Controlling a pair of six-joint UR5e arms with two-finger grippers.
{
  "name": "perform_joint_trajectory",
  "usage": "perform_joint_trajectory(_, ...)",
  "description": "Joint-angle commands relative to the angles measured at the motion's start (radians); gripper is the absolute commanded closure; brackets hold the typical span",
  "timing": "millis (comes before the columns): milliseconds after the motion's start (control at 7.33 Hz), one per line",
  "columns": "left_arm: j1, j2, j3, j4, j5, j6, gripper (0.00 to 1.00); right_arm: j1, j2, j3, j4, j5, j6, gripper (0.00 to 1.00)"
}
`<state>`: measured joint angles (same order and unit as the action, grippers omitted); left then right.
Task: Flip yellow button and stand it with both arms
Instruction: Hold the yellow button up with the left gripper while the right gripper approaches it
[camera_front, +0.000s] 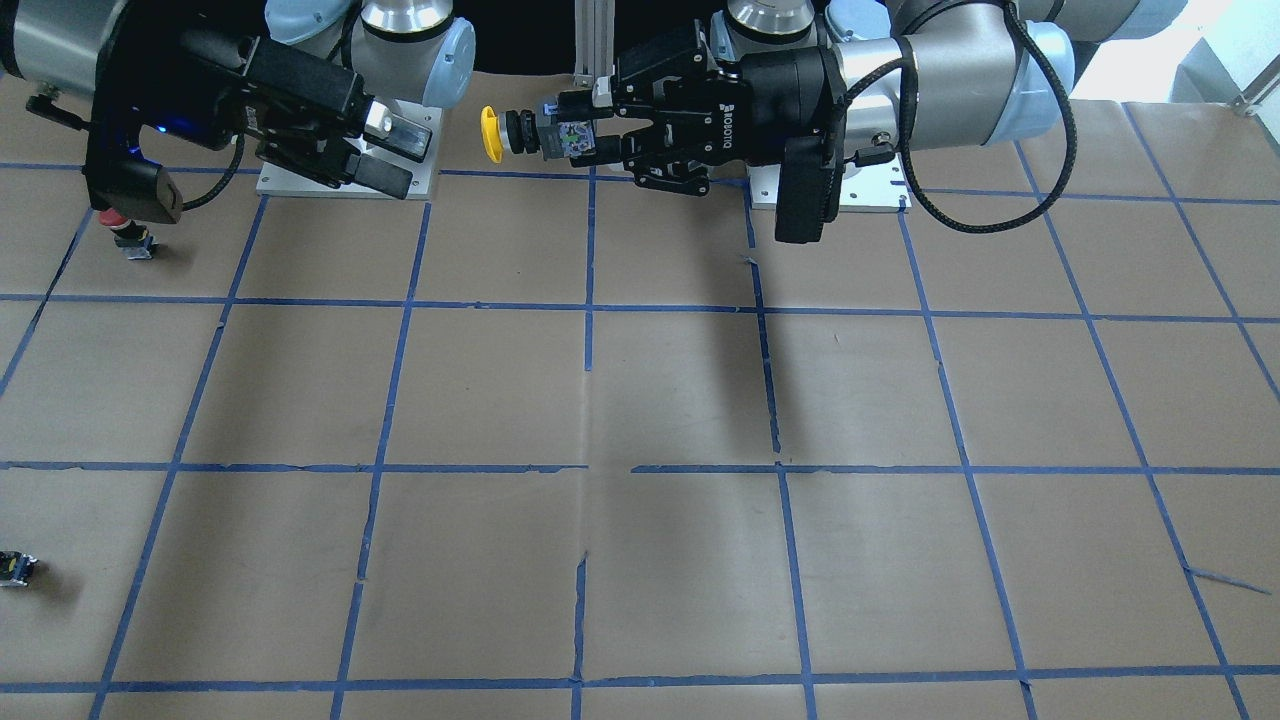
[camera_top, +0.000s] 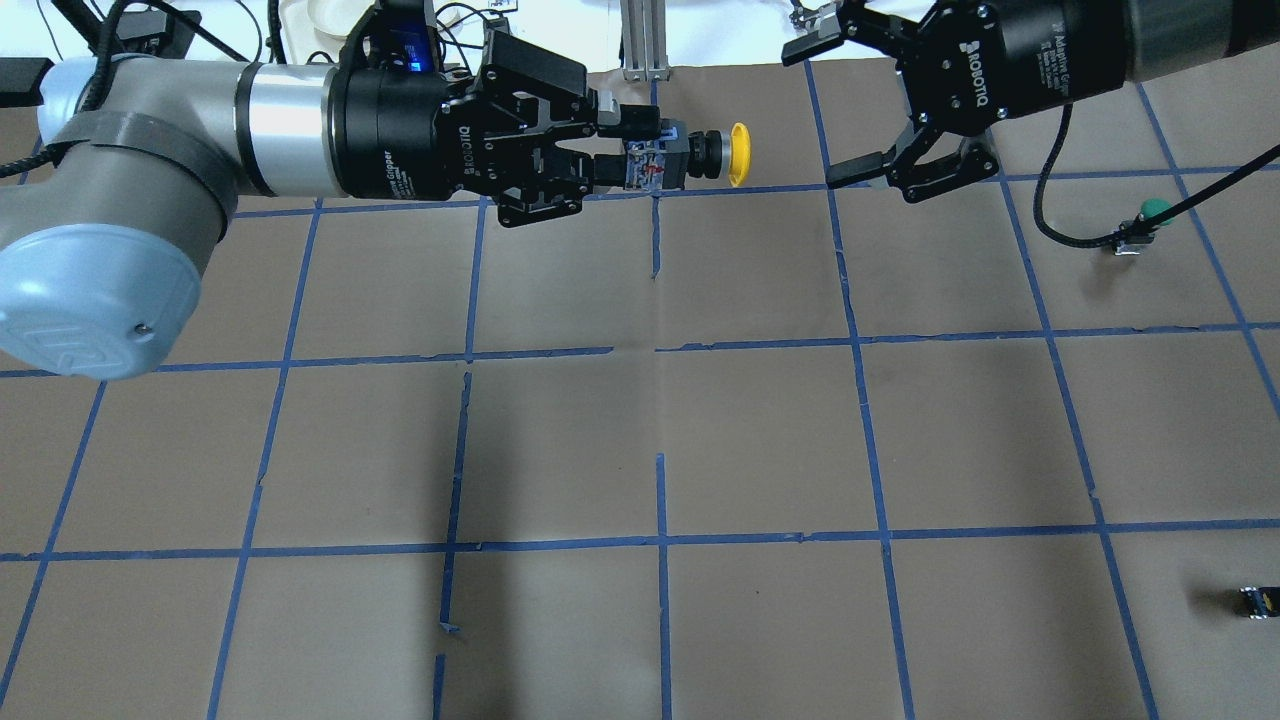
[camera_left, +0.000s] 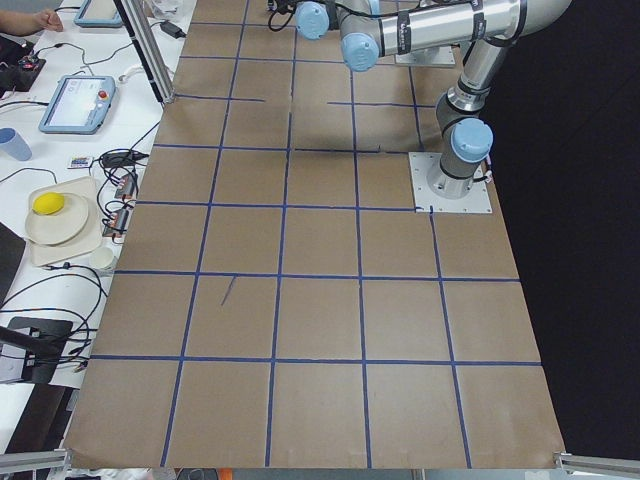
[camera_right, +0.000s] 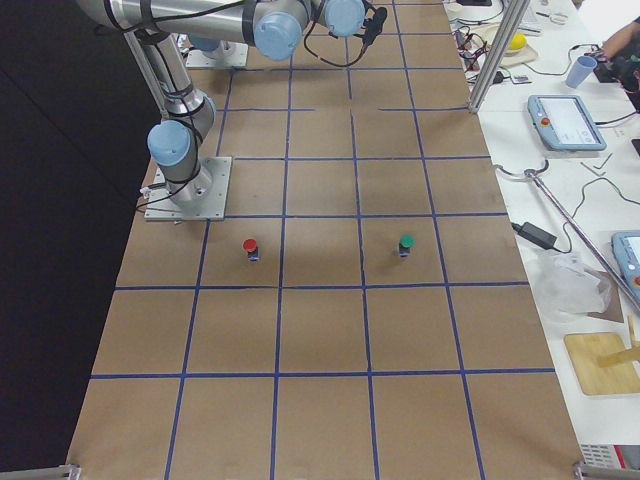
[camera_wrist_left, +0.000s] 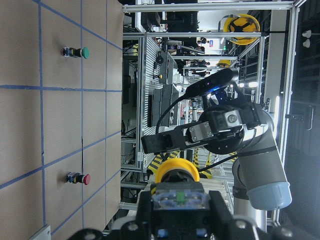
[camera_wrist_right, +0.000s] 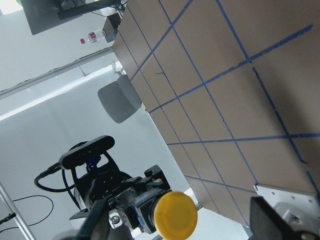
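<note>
The yellow button (camera_top: 715, 157) is held level in the air, its yellow cap (camera_front: 490, 133) pointing at my right gripper. My left gripper (camera_top: 645, 165) is shut on the button's black-grey body (camera_front: 560, 137). My right gripper (camera_top: 822, 110) is open and empty, a short gap from the cap, fingers spread above and below its line. In the right wrist view the cap (camera_wrist_right: 175, 215) faces the camera between my right fingers (camera_wrist_right: 267, 220). In the left wrist view the button (camera_wrist_left: 178, 190) sits between the left jaws.
A red-capped button (camera_right: 250, 247) and a green-capped button (camera_top: 1146, 220) stand on the brown paper near the right arm. The two arm base plates (camera_front: 830, 190) are bolted at the robot's side.
</note>
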<state>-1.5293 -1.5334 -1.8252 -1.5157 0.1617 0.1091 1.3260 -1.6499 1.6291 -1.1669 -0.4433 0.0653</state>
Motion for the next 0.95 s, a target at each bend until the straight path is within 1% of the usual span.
perform_joint_trajectory(0,0.0,-0.001,0.0,0.0,-0.023,-0.006,0.91,-0.001,-0.031,0.008,0.122,0.011,0.004,0.0)
perform_joint_trajectory(273,0.0,-0.002,0.003,0.0,-0.037,-0.008,0.91,0.031,-0.018,0.021,0.122,0.009,0.004,0.0)
perform_joint_trajectory(409,-0.002,-0.007,-0.002,0.0,-0.037,-0.008,0.91,0.038,0.01,0.017,0.122,0.055,0.017,0.01)
perform_joint_trajectory(545,-0.002,-0.007,0.0,0.0,-0.037,-0.008,0.91,0.039,0.015,0.014,0.113,0.095,0.065,0.01)
perform_joint_trajectory(682,-0.002,-0.007,0.001,0.0,-0.037,-0.008,0.91,0.042,0.016,0.012,0.108,0.094,0.076,0.05)
perform_joint_trajectory(818,-0.002,-0.01,0.001,0.0,-0.037,-0.006,0.91,0.044,0.025,0.012,0.11,0.095,0.085,0.05)
